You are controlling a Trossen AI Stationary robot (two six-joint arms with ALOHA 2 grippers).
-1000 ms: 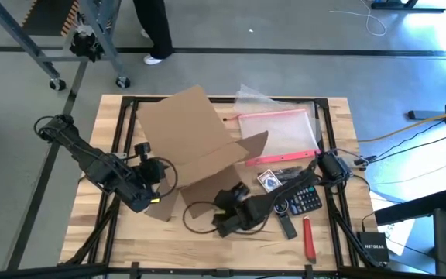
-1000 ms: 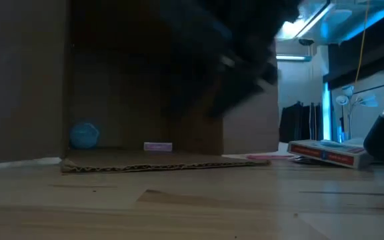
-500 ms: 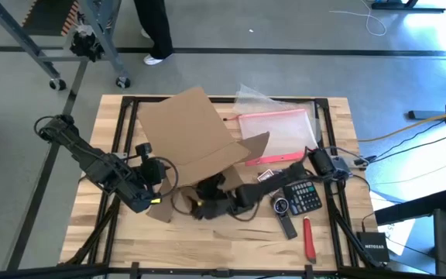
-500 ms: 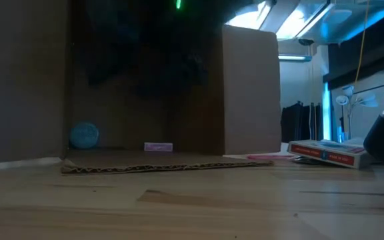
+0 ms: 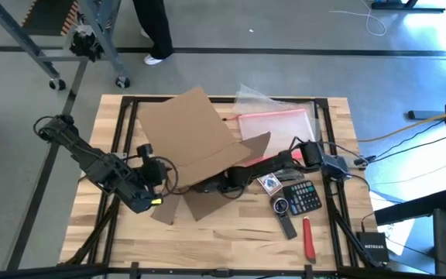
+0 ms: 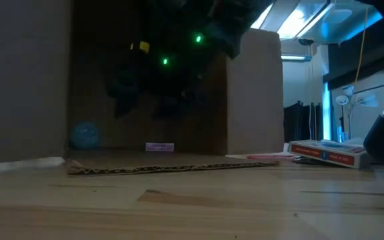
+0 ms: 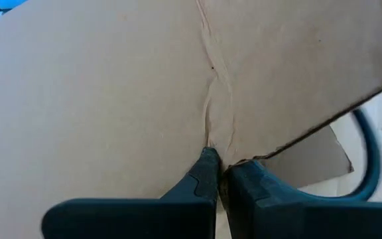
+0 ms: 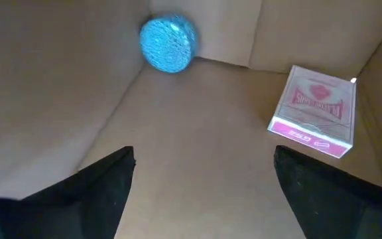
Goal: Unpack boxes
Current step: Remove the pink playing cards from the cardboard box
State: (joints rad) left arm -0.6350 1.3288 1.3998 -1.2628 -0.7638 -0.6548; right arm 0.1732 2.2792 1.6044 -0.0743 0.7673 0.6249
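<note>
The brown cardboard box lies on its side mid-table, its opening toward the near edge and its lower flap flat on the wood. Inside it, a blue ball and a small pink card box rest on the box's lower wall. My right gripper is open inside the box, short of both and touching nothing; the low view shows it hanging above the box's lower wall. My left gripper is shut on the box at its left near corner. My left gripper pinches the cardboard's free edge between its two fingers, right at a crease in the wall. The fingers come from the table's left, slanting down. The box stays on its side with its lower flap on the table.
To the right of the box lie a clear pouch with a pink-red edge, a card deck, a calculator, a black remote and a red tool. A person stands beyond the far edge.
My right gripper has swung from the table's near side toward the far edge and into the box's opening, tipping more level; it has stayed open. The box and my left gripper have kept still.
</note>
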